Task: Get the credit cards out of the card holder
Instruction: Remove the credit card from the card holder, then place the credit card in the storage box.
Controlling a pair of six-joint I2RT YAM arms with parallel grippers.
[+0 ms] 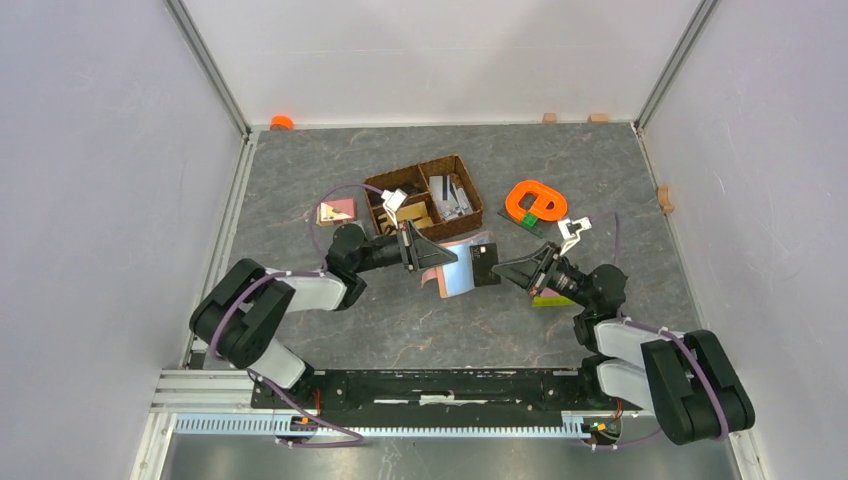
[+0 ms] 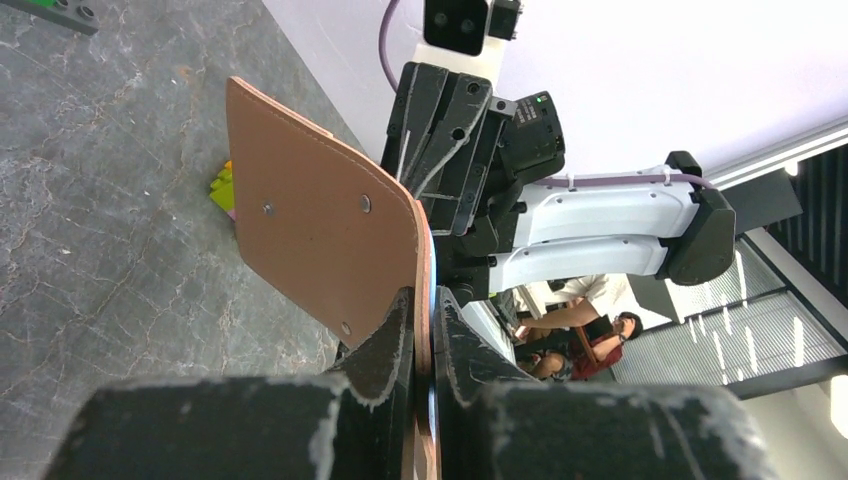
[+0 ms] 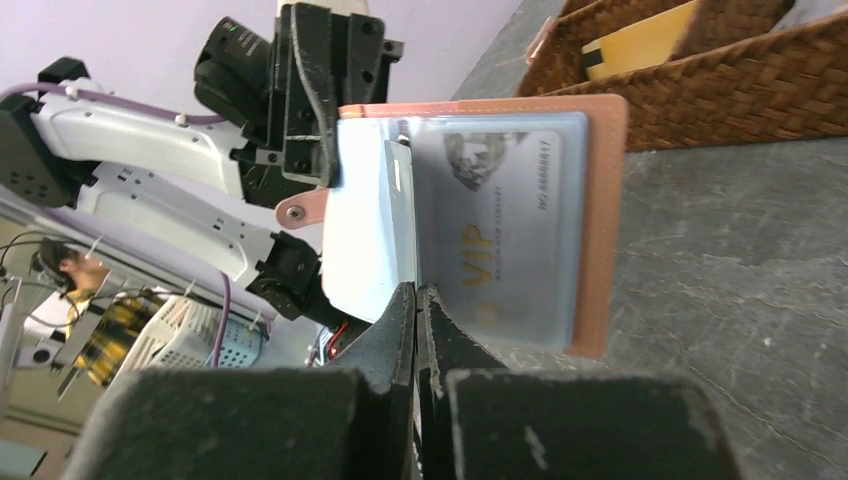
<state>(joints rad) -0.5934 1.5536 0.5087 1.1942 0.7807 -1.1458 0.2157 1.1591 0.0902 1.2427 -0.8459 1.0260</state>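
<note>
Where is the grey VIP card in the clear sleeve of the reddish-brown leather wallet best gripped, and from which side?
Probably the grey VIP card's edge nearest the right gripper, from the right arm's side: the left gripper clamps the open reddish-brown leather wallet by its opposite edge, leaving that one free.

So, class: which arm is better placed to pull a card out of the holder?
Right. The right gripper is shut at the edge of a black card; the left gripper is clamped on the card holder, holding it up.
</note>
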